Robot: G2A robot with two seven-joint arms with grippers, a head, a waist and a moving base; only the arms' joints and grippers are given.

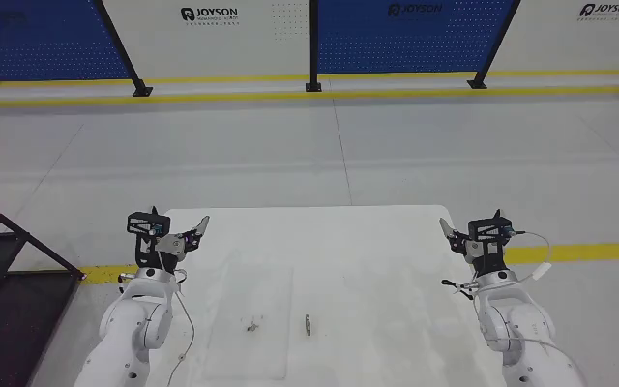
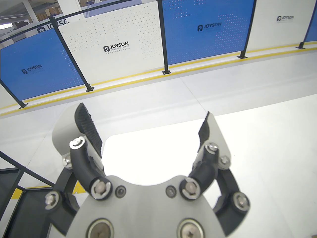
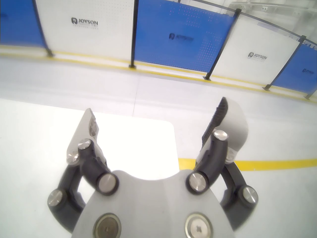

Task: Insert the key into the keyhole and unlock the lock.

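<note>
White bench (image 1: 387, 281), rounded corners, one, standing on a pale grey floor. Left hand (image 1: 180, 224), held above the far left corner of the bench, fingers spread wide with nothing between them; the left wrist view shows the same hand (image 2: 144, 111) with its ribbed black pads (image 2: 88, 127) well apart and the bench corner below. Right hand (image 1: 472, 226), held above the far right corner, likewise spread and holding nothing; the right wrist view shows this hand (image 3: 156, 106) over the rounded corner, the floor beyond. Faint clear sheet (image 1: 232, 290), rectangular, lying flat on the left half of the bench toward the near edge. Small pale tangled piece (image 1: 253, 326), resting on that sheet near the middle of its width. Slim dark piece (image 1: 308, 323), resting on the bare bench just beside the sheet's right edge, a little to the right of the tangled piece. These two are the key and the lock, but they are too small to tell which is which. Both lie near the middle of the near side, well apart from either hand. Yellow floor line (image 1: 571, 253), to the right of the bench. Blue and white fence panels (image 1: 406, 34) on black posts, along the far side. Black frame (image 1: 29, 247), on the floor left of the bench.
</note>
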